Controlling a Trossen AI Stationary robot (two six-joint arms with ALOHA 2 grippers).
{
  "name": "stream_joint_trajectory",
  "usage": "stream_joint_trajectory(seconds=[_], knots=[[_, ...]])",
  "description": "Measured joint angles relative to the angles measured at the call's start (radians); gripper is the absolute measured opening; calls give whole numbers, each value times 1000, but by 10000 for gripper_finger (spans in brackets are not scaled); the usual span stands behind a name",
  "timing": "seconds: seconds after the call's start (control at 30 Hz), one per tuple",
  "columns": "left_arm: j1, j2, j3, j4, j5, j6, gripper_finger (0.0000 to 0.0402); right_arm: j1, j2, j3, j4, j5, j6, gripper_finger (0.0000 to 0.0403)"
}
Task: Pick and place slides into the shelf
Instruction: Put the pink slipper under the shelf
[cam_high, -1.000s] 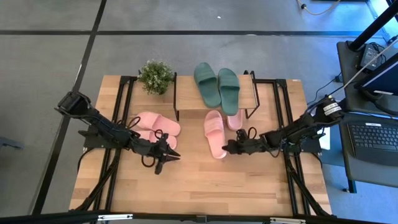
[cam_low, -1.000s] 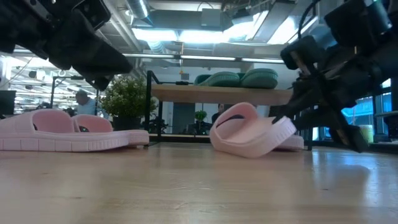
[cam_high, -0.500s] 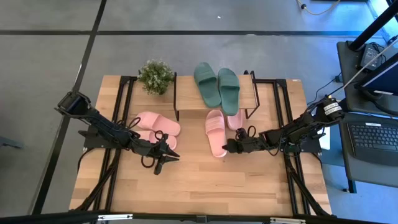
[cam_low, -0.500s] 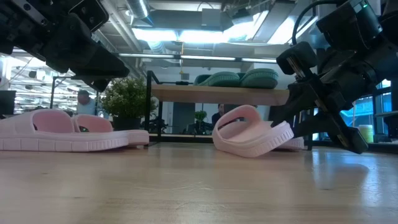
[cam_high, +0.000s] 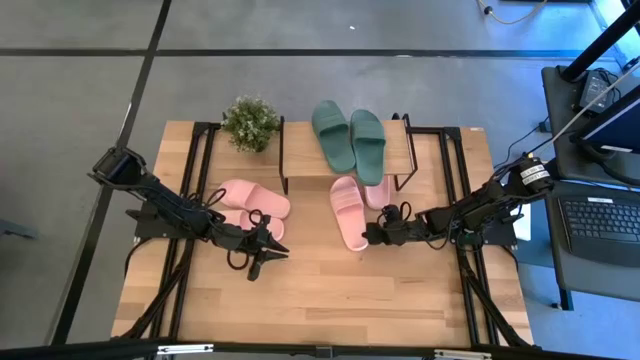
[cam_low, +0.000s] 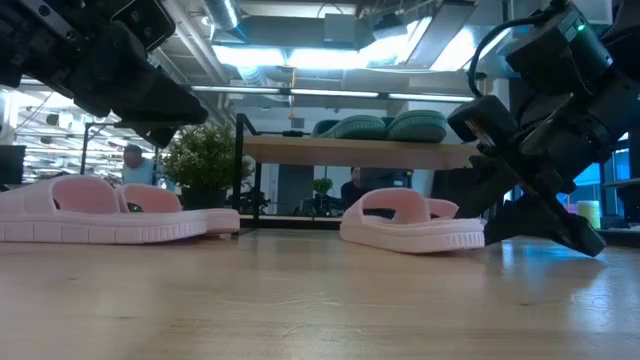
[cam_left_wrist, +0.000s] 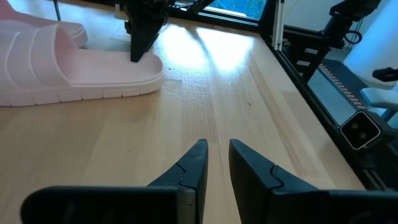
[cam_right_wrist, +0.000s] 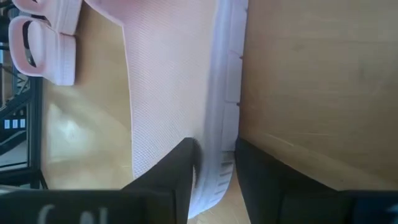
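Right gripper (cam_high: 369, 236) low at the heel end of a light pink soft one-strap slide (cam_high: 348, 213), fingers (cam_right_wrist: 168, 177) pinched narrowly on the heel edge, one on the footbed and one against the outer sole. Slide flat on the light wooden table (cam_high: 330, 300), sole down in the low view (cam_low: 410, 222), toe just in front of the low shelf with a light wooden top board and thin black metal legs (cam_high: 300, 148). Matching second pink slide (cam_high: 377, 192) just beside it, partly under the shelf's front edge. Dark green pair of slides (cam_high: 349, 138) side by side on the shelf's top board.

Left gripper (cam_high: 262, 256) above bare table near the front, fingers (cam_left_wrist: 193, 171) close together with a thin gap, nothing between them. Other light pink pair (cam_high: 250, 205) flat on the table just behind it, left of the shelf. Small green potted plant (cam_high: 249, 122) at the back, beside the shelf's left end.
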Motion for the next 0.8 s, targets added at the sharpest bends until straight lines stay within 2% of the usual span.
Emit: stream_joint_trajectory(seconds=[0.4, 0.63, 0.8], knots=[[0, 0, 0, 0, 0, -30, 57, 0, -25, 0, 0, 51, -28, 118], [-1, 0, 0, 0, 0, -51, 57, 0, -61, 0, -41, 37, -108, 118], [0, 1, 0, 0, 0, -50, 57, 0, -61, 0, -139, 14, -8, 118]])
